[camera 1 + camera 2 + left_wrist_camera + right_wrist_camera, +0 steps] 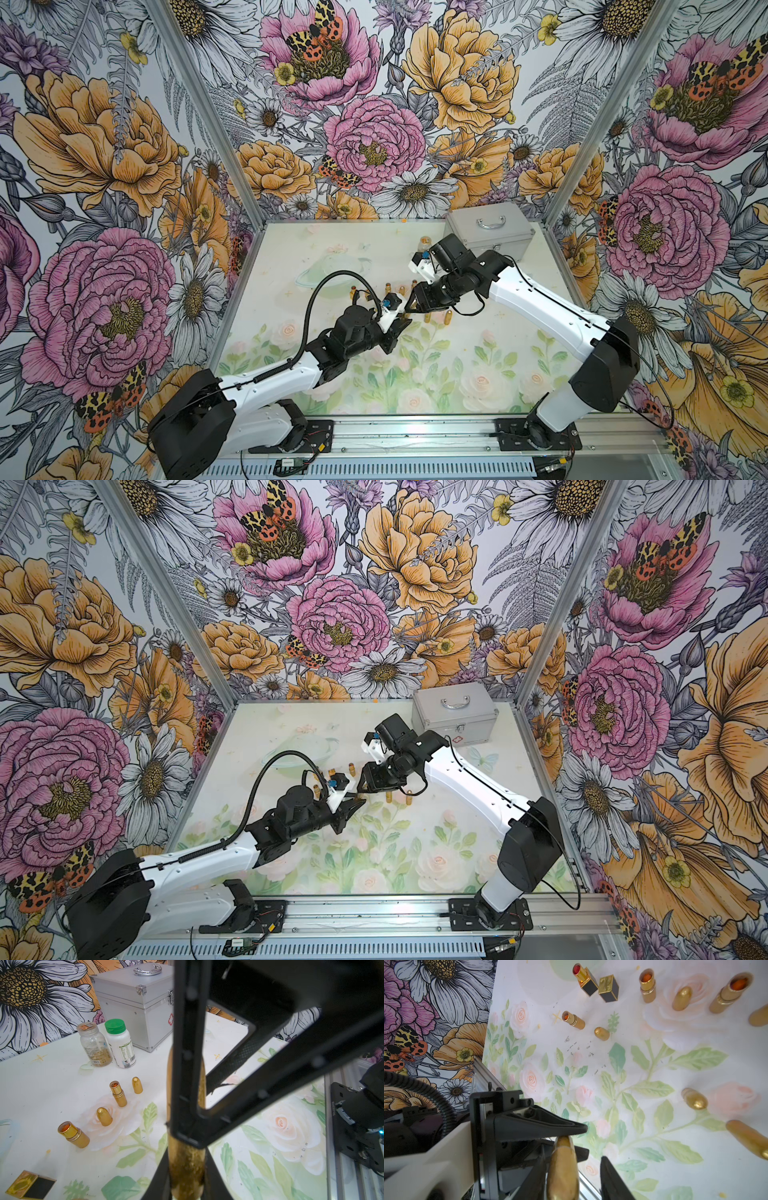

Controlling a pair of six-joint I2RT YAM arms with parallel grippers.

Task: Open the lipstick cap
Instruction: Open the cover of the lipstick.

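Progress on the held piece stops short of the pull. The gold lipstick (187, 1169) is up off the surface (654, 1076), between the two arms, and no coloured stick shows, so I judge its cap (562, 1176) not yet off. The left tool (577, 1140) is clamped on one end of it. The right tool (410, 308) stands around the other end with its jaws apart. In the right wrist view one finger lies against the gold barrel and a clear gap shows on the other side, so it has no hold. What is left is to close the right tool on that end, then draw the two ends apart along the barrel.

Elsewhere on the surface three round gold lipsticks (648, 985) and a square black one (586, 980) stand open with their caps (682, 998) beside them. Two more closed gold lipsticks (694, 1099) are nearby.

The held lipstick's long axis runs from tool to tool, about level as far as both top views tell. In the left wrist view its far end seems to taper, so the rounded cap end probably points at the right tool. The tip itself is hidden behind that tool's finger.
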